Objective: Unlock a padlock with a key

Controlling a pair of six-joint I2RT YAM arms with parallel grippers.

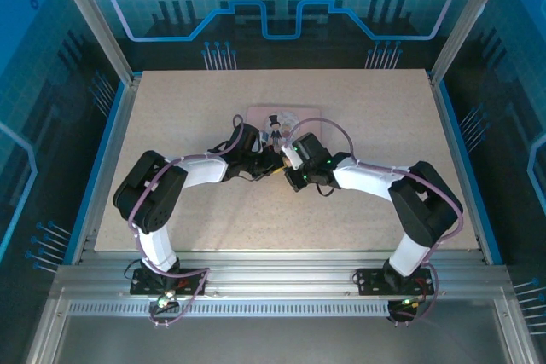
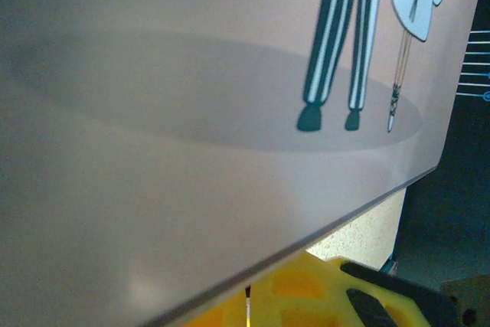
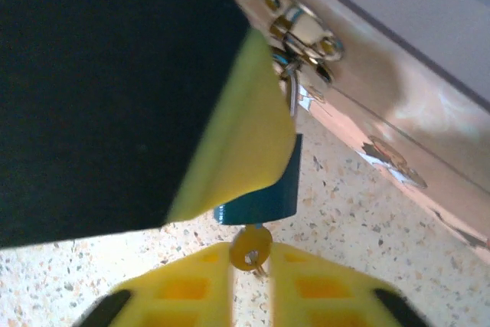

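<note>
Pressing close against the pink box point(image 2: 191, 112), the left gripper point(image 2: 247, 308) has its moulded yellow pads point(image 2: 306, 296) drawn almost together below the lid's straight edge, with a hairline slit between them. The lid is smooth and matte, printed with striped cartoon legs. From the right wrist, one of those pads, a flat yellow slab on a black finger, lies across the padlock point(image 3: 268, 193), so the left gripper appears pinched on it. The padlock hangs at the box's front wall, below a shiny metal hasp point(image 3: 306, 32). It has a glossy blue body on a thin wire shackle point(image 3: 291, 89). The key point(image 3: 251, 248) sticks out of the body's underside, its small round head yellowish. The right gripper point(image 3: 251, 266) is clamped on that head, pocketed yellow pads touching both sides, over the speckled, stone-like table point(image 3: 360, 220).
</note>
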